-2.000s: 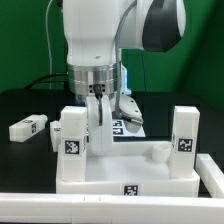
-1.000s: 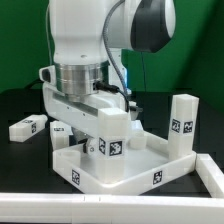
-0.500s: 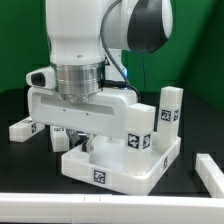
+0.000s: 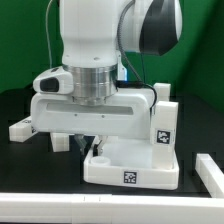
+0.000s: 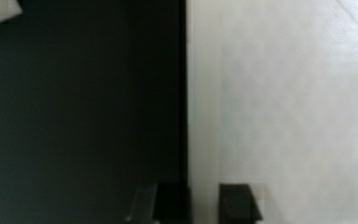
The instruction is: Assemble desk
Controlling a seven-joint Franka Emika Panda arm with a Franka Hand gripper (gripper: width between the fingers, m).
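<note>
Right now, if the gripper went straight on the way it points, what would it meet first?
The desk top: the gripper points down and seems closed on its edge wall, one finger over white plastic, one over the black table. Going on would press that wall; depth is unclear.

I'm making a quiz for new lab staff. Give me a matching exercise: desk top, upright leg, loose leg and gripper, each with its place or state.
1 desk top
2 upright leg
3 loose leg
4 gripper

a lies flat at the exterior view's left edge
b fingertips either side of a white edge
c wide and low, tag on its front wall
d stands at the desk top's end, exterior view's right

Pairs: 1-c, 2-d, 3-a, 4-b.
</note>
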